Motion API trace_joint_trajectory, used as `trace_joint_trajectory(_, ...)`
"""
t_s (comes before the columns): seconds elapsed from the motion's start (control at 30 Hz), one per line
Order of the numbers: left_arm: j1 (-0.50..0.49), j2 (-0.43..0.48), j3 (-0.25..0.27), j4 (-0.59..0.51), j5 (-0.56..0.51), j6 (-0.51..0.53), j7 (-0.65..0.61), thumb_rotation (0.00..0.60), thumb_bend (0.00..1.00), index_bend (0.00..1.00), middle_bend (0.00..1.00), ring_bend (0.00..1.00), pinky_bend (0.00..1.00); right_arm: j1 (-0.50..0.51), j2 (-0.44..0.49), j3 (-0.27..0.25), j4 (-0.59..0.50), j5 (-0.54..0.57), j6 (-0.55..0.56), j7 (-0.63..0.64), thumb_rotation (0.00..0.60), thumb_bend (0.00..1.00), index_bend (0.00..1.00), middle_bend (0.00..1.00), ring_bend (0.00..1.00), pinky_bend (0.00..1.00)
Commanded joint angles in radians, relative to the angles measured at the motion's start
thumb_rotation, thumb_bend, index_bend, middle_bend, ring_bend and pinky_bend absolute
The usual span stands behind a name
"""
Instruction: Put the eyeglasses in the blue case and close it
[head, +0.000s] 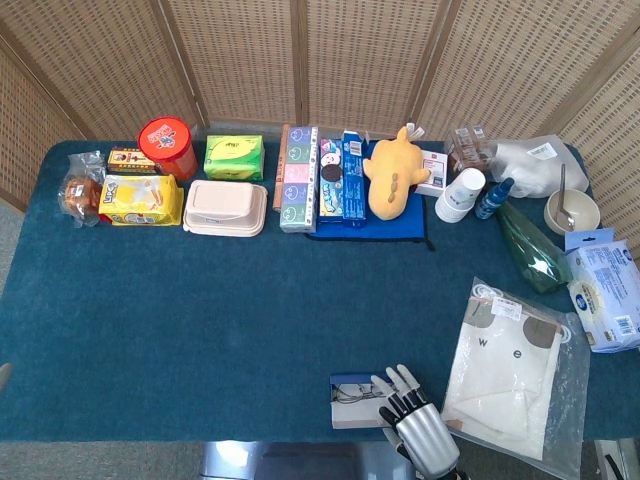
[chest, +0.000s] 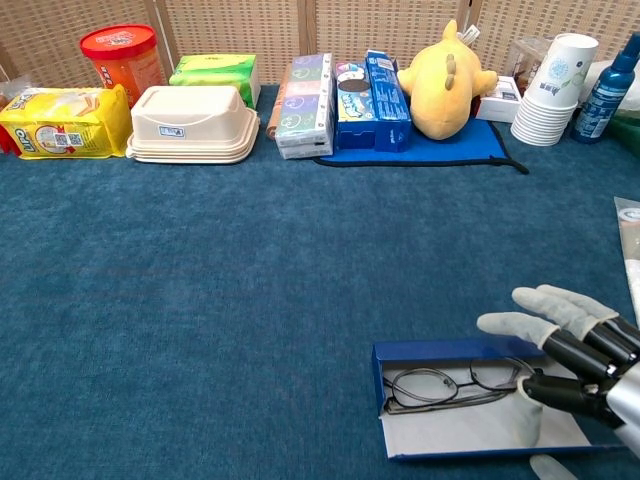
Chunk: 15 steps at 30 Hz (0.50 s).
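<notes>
The blue case (chest: 440, 351) lies open near the table's front edge, right of centre, also seen in the head view (head: 345, 381). Thin-rimmed eyeglasses (chest: 450, 385) lie folded inside it, against its back wall. The white-lined lid (chest: 460, 430) is tilted up from the table, its blue front edge showing. My right hand (chest: 575, 365) is at the case's right end; its thumb presses on the lid's lining, a fingertip shows below the lid's edge, and the other fingers spread past the back wall. In the head view the right hand (head: 415, 420) covers the case's right half.
A clear bag with folded cloth (head: 510, 370) lies just right of the hand. A wipes pack (head: 605, 295) sits at the right edge. Along the back stand a lunch box (chest: 190, 125), snack boxes, a yellow plush (chest: 445, 80), paper cups (chest: 555, 90) and a blue bottle (chest: 607, 80).
</notes>
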Motion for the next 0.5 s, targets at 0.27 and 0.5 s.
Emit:
trace_joint_trajectory(0.27, -0.002, -0.004, 0.002, 0.001, 0.002, -0.003, 0.003, 0.6, 0.31, 0.05, 0.06, 0.0, 0.0, 0.009, 0.002, 0.006, -0.018, -0.003, 0.001, -0.004, 0.6, 0.35, 0.64, 0.22, 0.11, 0.1)
trace_joint_trajectory(0.5, -0.007, -0.009, 0.001, 0.004, -0.003, -0.014, 0.002, 0.6, 0.31, 0.05, 0.06, 0.0, 0.0, 0.037, 0.014, 0.023, -0.061, -0.004, -0.03, -0.031, 0.6, 0.35, 0.64, 0.22, 0.11, 0.1)
